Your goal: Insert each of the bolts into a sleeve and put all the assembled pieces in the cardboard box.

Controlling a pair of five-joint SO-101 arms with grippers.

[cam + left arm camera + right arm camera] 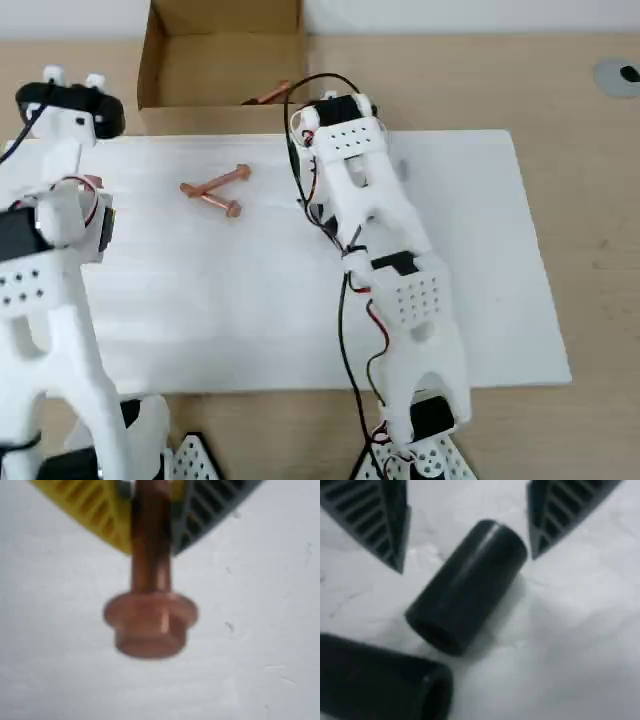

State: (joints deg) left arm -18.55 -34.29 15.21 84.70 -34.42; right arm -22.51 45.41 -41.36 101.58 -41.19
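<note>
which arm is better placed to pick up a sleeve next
Right: the right gripper hangs open over a black sleeve; the left gripper is shut on a bolt.

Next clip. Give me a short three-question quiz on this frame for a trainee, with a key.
1. True or false: the left gripper is shut on a bolt.
2. The right gripper is: A) open over a black sleeve; B) shut on a sleeve; C) shut on a bolt.
3. Fill in: ___ loose bolts lie crossed on the white sheet, near the cardboard box.
Key: 1 true; 2 A; 3 two.
</note>
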